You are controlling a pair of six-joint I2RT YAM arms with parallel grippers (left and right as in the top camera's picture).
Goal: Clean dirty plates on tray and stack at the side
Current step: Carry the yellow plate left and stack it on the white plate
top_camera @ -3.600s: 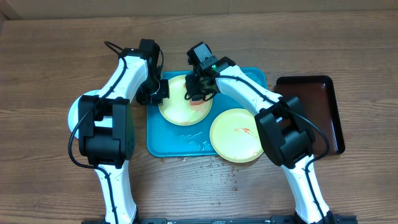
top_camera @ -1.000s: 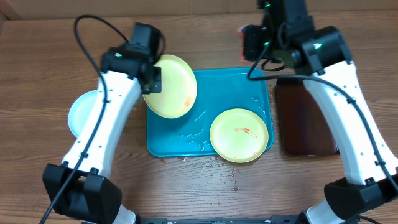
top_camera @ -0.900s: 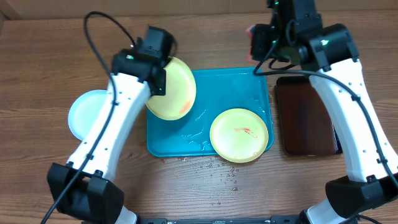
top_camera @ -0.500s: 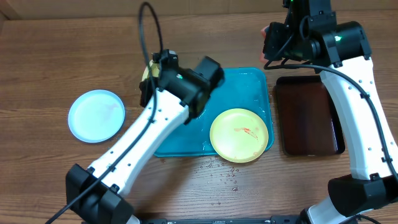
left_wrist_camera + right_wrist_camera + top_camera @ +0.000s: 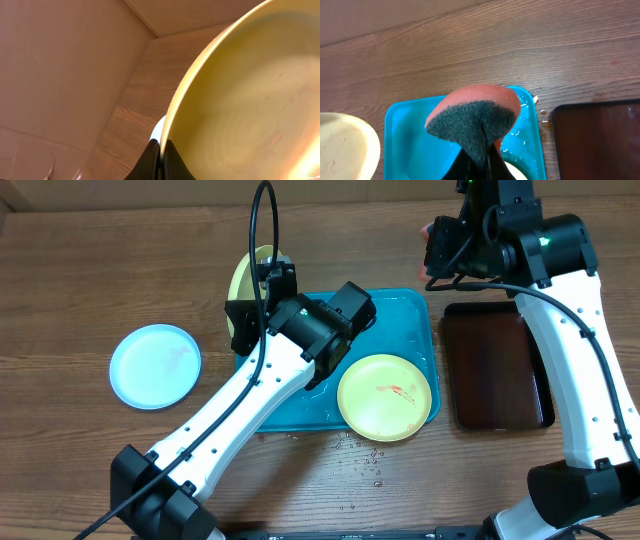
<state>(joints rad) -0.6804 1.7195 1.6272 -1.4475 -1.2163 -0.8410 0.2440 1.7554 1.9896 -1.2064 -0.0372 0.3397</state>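
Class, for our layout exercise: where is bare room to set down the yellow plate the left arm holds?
Bare wood lies beyond and in front of the round pale blue plastic plate. Crowded: the gap between the teal rectangular plastic tray and dark brown tray.

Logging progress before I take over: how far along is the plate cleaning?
Looks done: the blue-white plate lies on the table left of the teal tray, no smear visible. In hand: the left jaws pinch the rim of the tilted yellow plate, off the tray; the right jaws hold the sponge. Left: the smeared yellow plate sits on the tray; no stack yet.
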